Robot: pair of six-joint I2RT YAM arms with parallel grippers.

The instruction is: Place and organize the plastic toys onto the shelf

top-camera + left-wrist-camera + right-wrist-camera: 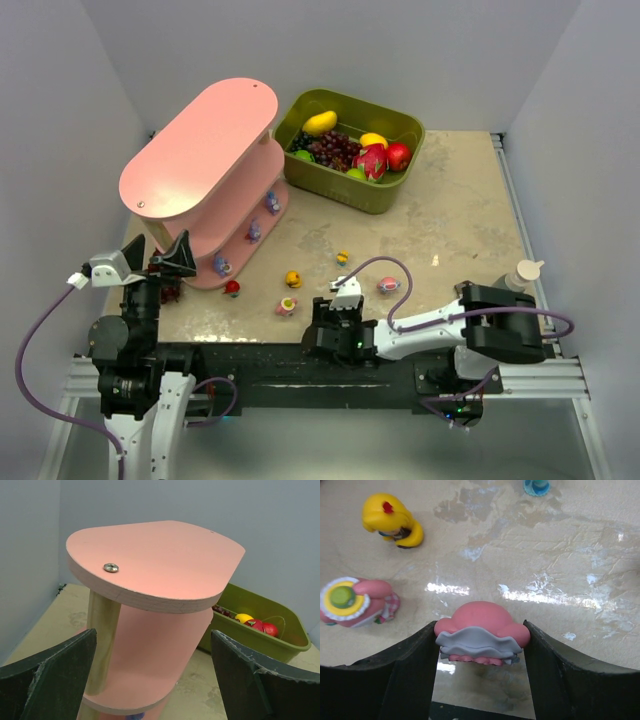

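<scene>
My right gripper (480, 645) is shut on a pink toy with a grey frill (481, 630), held just above the tabletop. In the top view this gripper (335, 312) is at the near middle and the held toy is hidden under the wrist. Loose plastic toys lie close by: a yellow one (392, 520) (293, 279), a pink one with a green hat (355, 602) (287, 306), a red one (232, 288) and a pink one (388, 285). The pink shelf (200, 150) (150, 565) carries purple toys (254, 232) on its bottom board. My left gripper (150, 255) (155, 680) stands open and empty, facing the shelf's end.
An olive-green bin (350, 150) (260, 625) with larger fruits sits beside the shelf at the back. A small bottle (522, 272) stands by the right arm. A tiny yellow and blue toy (342, 258) lies mid-table. Grey walls close in on the left and right.
</scene>
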